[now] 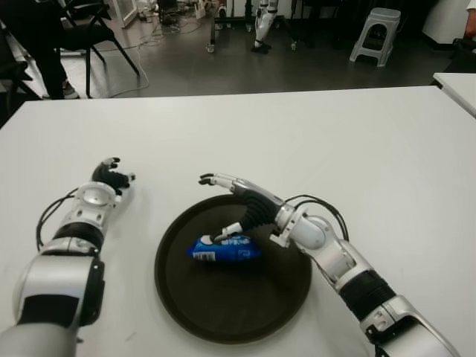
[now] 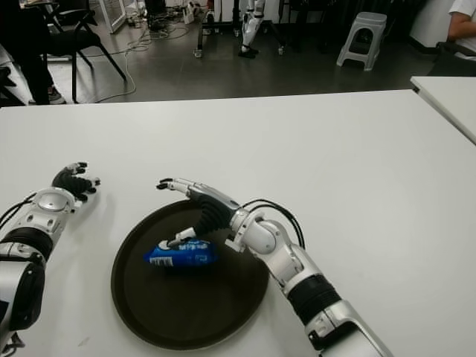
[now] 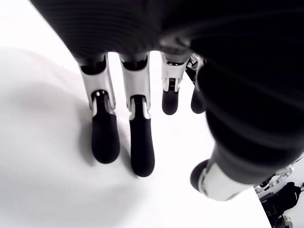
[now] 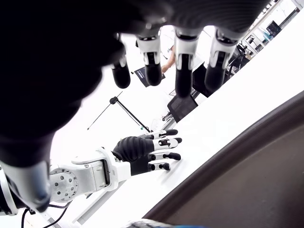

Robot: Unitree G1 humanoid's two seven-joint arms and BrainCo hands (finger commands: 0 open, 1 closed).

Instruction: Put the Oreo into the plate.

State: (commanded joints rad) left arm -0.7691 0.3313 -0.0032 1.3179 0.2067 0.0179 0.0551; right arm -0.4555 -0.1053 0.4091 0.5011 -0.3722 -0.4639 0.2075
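We see the Oreo (image 1: 223,250), a blue packet, already lying inside the dark round plate (image 1: 186,312), a little toward ten o'clock from the plate's centre. Its long axis runs roughly nine to three across the plate. Nothing else is in the plate.

Our right hand (image 1: 236,199) sits over the plate's twelve o'clock rim, reaching in from about four o'clock. The fingers (image 1: 216,180) are stretched out toward ten o'clock, clear of the packet, and the right wrist view shows them spread with nothing between them. The thumb (image 1: 230,231) points down to the packet's top edge; we cannot tell whether it touches the wrapper or hangs just above it. We read the hand as released, not grasping.

The packet lies just at seven o'clock from the right palm, beneath it, so this hand is far nearer than the other. We judge the placing done, and the move that remains is to lift the right hand up and back toward four o'clock without the thumb dragging the wrapper along.

Our left hand (image 1: 111,177) shows on the white table (image 1: 357,149) at about ten o'clock from the plate, well apart from it. Its fingers are loosely extended over the bare surface and hold nothing.
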